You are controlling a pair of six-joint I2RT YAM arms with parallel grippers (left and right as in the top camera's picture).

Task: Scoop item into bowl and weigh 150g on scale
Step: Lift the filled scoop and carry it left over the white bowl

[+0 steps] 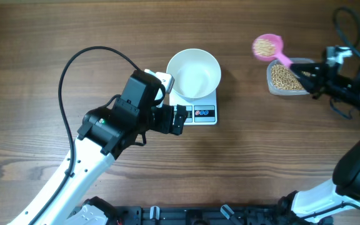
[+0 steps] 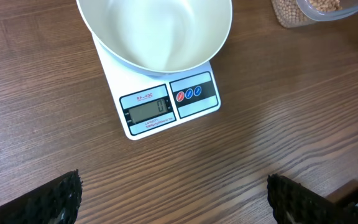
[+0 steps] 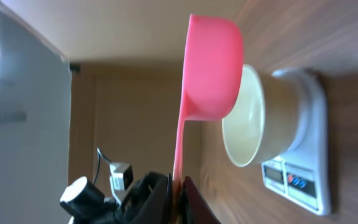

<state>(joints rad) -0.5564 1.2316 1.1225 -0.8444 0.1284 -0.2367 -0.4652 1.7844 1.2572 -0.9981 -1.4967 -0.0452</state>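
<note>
**Left jaws wide open by the scale, right jaws clamped on a loaded pink scoop**

The left jaws stand fully spread. In the left wrist view their two dark fingertips (image 2: 55, 199) sit at the bottom corners of the frame with bare desk (image 1: 42, 50) between them, holding nothing. The left arm (image 1: 114, 119) reaches in from the lower left of the overhead frame and ends just beside the scale's left front corner.

The right jaws are closed on the thin handle of the pink scoop (image 1: 269, 47), at the far right of the overhead frame. The right wrist view shows the handle pinched between them and the scoop clear of the desk.

The scoop carries a heap of beans (image 1: 265, 45). It sits in the upper right of the overhead frame, just up and left of the clear tub (image 1: 286, 78), which holds more beans. Its handle runs across the tub's top.

The white bowl (image 1: 194, 74) stands on the scale (image 1: 204, 114) at the centre, well apart from the scoop, and its inside shows plain white. The scale's display, facing the left arm, reads zero.
</note>
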